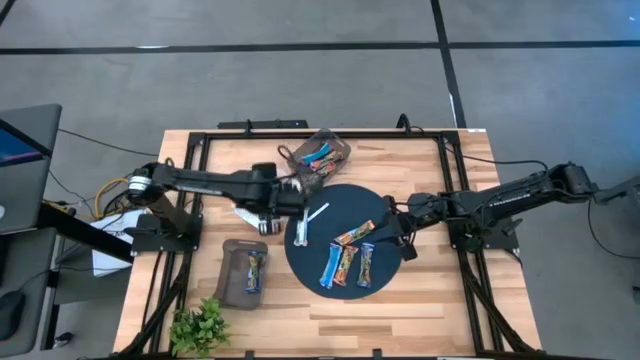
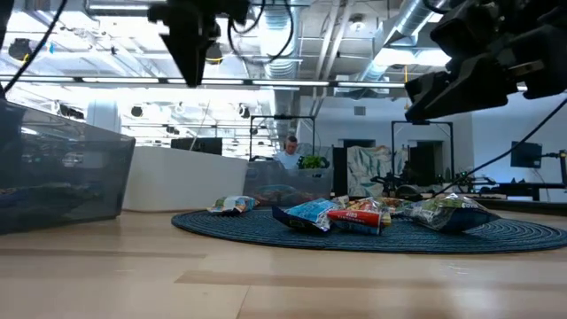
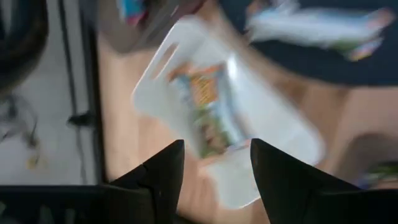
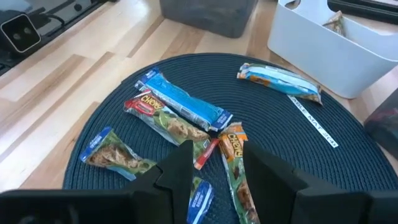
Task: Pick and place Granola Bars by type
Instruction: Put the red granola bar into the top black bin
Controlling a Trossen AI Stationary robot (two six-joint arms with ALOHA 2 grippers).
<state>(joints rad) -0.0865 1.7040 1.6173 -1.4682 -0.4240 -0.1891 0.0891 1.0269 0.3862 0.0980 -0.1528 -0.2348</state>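
Several granola bars lie on a round dark mat [image 1: 340, 215]: a blue one [image 4: 183, 102], a red one [image 4: 155, 111], an orange one [image 4: 235, 149] and a silvery one [image 4: 280, 79]. My left gripper [image 3: 214, 149] hangs open over a white tray [image 3: 261, 118] left of the mat. An orange-green bar [image 3: 208, 112] lies flat in that tray, below the fingers and apart from them. My right gripper [image 4: 214, 168] stands open over the mat's right part [image 1: 405, 240], with nothing between its fingers.
A dark tray [image 1: 320, 152] with blue bars stands at the far edge. Another dark tray [image 1: 243, 272] with a bar sits at the near left. A small green plant [image 1: 200, 325] is at the near left corner. A black frame [image 1: 300, 133] rims the table.
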